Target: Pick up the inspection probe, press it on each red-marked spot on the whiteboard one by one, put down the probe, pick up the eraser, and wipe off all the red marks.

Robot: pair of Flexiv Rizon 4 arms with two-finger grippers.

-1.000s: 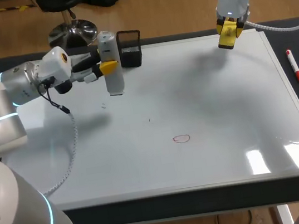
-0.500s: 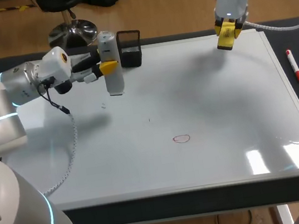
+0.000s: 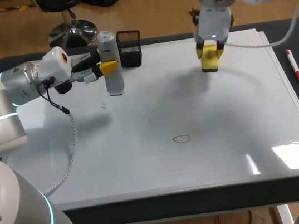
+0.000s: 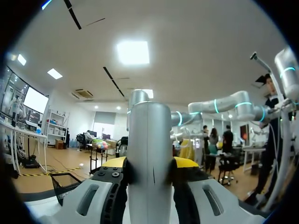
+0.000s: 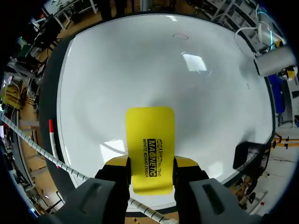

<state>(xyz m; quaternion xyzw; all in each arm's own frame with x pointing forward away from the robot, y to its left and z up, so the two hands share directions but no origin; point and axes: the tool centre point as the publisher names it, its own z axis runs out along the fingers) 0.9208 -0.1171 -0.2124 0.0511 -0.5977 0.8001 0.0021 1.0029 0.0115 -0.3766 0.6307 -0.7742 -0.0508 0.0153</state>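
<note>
Two grippers, both loaded. The whiteboard (image 3: 193,100) fills the table in the head view. The right wrist view shows much of it too, while the left wrist view shows only a strip at the bottom.

The left gripper (image 3: 104,69) is at the board's far left, clamped on the probe (image 3: 111,67), a silver cylinder held upright. The head and right wrist views show its lower end up in the air, clear of the board. The left wrist view (image 4: 149,162) confirms both fingers pressing its sides.

A black mesh basket (image 3: 130,48) stands just beside the probe at the board's far edge.

The right gripper (image 3: 209,52) hangs over the far middle-right of the board with its fingers closed on the yellow eraser (image 3: 210,59). The right wrist view shows the eraser's flat face (image 5: 150,140) sticking out ahead of the tips.

A marker (image 3: 294,66) lies off the board's right edge. One red mark (image 3: 181,138), a small oval, sits near the board's centre, well apart from both tools.

Change: a second ago the right gripper was at the far right corner. It has since come inward and lower. The left gripper and probe are unchanged.
</note>
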